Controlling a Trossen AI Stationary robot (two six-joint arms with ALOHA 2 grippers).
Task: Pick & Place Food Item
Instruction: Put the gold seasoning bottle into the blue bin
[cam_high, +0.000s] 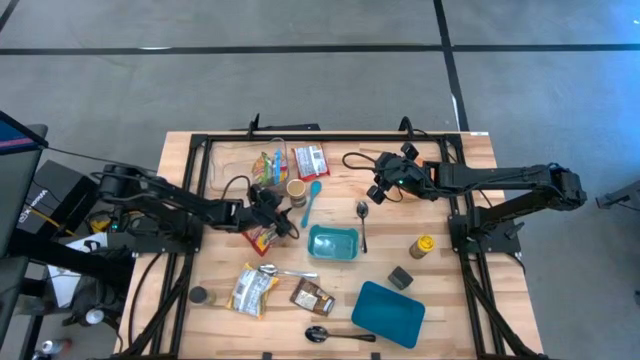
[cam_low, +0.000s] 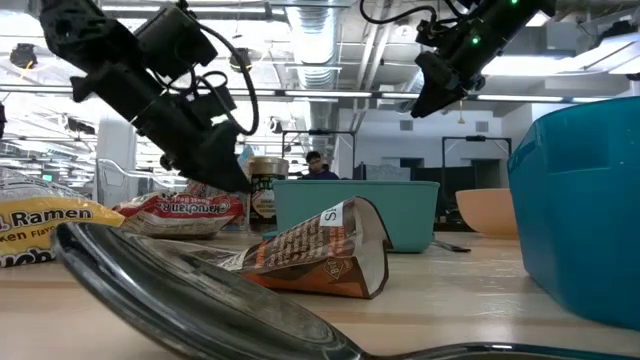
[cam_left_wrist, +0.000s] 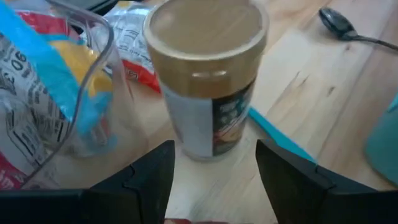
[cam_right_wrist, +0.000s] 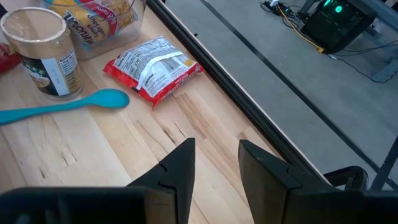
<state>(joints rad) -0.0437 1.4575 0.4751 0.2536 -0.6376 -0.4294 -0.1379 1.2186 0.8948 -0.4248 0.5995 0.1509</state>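
A large metal spoon (cam_low: 200, 290) fills the foreground of the low view, with a crumpled brown snack packet (cam_low: 320, 250) just behind it on the wooden table (cam_high: 440, 300). The thing at hand is the tan-lidded jar (cam_left_wrist: 208, 74), standing upright toward the back of the table, beside the blue spoon (cam_high: 311, 200) and near a clear container (cam_left_wrist: 74, 93) of bright packets. The left gripper (cam_high: 268, 206) is low beside the jar, its fingers (cam_left_wrist: 149, 180) parted about as wide as the jar, one to either side of its base, apart from it and holding nothing. A red-and-white ramen packet (cam_right_wrist: 154, 65) lies flat behind the jar near the table's back rail. The right gripper (cam_high: 378, 190) hangs raised over the back of the table, right of the jar, its fingers (cam_right_wrist: 180, 168) a narrow gap apart and holding nothing. In front of the jar sits a teal tub (cam_high: 333, 242), and a blue-teal bin (cam_high: 388, 312) lies near the front edge.
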